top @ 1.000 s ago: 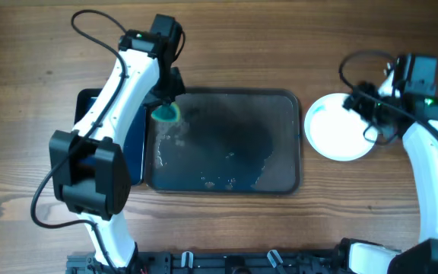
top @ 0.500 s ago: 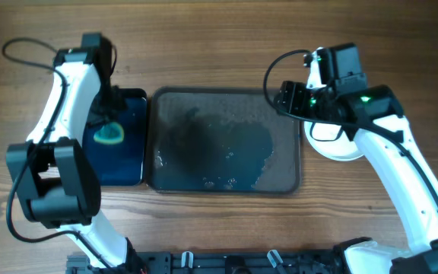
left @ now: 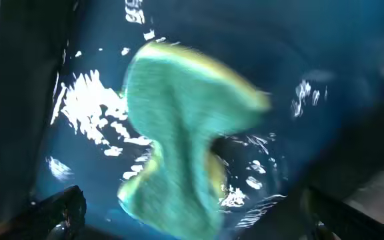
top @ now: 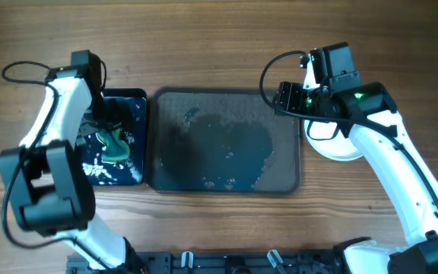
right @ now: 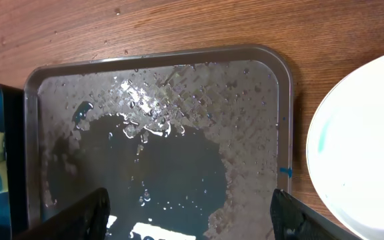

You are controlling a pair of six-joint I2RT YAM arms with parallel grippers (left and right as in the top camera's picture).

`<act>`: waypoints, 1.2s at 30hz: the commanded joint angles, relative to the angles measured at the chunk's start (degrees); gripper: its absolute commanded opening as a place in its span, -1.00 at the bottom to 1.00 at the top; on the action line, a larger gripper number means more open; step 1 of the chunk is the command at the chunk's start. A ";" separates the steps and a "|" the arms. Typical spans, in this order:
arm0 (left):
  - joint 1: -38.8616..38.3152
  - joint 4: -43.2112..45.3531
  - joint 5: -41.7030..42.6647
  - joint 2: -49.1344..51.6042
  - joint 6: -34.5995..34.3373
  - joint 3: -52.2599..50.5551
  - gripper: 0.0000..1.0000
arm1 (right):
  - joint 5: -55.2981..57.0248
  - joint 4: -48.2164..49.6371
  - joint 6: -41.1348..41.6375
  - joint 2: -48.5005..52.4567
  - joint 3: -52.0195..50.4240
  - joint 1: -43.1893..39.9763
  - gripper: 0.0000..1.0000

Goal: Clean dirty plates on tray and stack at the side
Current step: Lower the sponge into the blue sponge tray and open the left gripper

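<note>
Left gripper [left: 191, 217]: jaws spread wide over a crumpled green-yellow sponge [left: 179, 133] soaking in the glossy black tray [top: 135, 114], frame left. Right gripper [right: 189, 215]: jaws wide apart and empty above the wet, droplet-beaded tray [right: 259, 133], centre. A smooth round white plate [right: 365, 147] sits just right of the tray on the wood-grain surface [top: 226, 38].

Two trays [top: 280, 169] [top: 132, 102], one sponge [top: 115, 144], number of plates unclear.

Even bright light; left wrist view motion-blurred.
</note>
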 commanded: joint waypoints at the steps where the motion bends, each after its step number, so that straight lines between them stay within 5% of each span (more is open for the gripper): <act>1: -0.07 0.50 11.52 -10.51 2.75 3.43 1.00 | 0.98 -0.61 0.20 0.33 1.20 0.22 0.53; 10: -0.22 0.98 14.51 -17.20 2.75 3.43 1.00 | 2.69 -4.85 -2.86 -5.60 10.82 0.22 0.54; 12: -0.22 0.98 14.51 -17.11 2.75 3.43 1.00 | 2.67 -7.02 -3.21 -7.58 14.16 0.22 0.71; 13: -0.22 0.98 14.51 -17.11 2.75 3.43 1.00 | 2.64 -8.20 -3.21 -8.52 15.63 0.22 0.99; 21: -0.22 0.98 14.51 -17.11 2.75 3.43 1.00 | 1.53 -9.99 8.76 -15.80 17.33 0.22 0.99; 32: -0.22 0.98 14.51 -17.11 2.75 3.43 1.00 | 6.36 -11.26 7.19 -15.32 16.55 0.17 0.99; 36: -0.22 0.98 14.51 -17.11 2.75 3.43 1.00 | 6.25 -10.86 -0.87 -14.88 16.13 0.24 0.99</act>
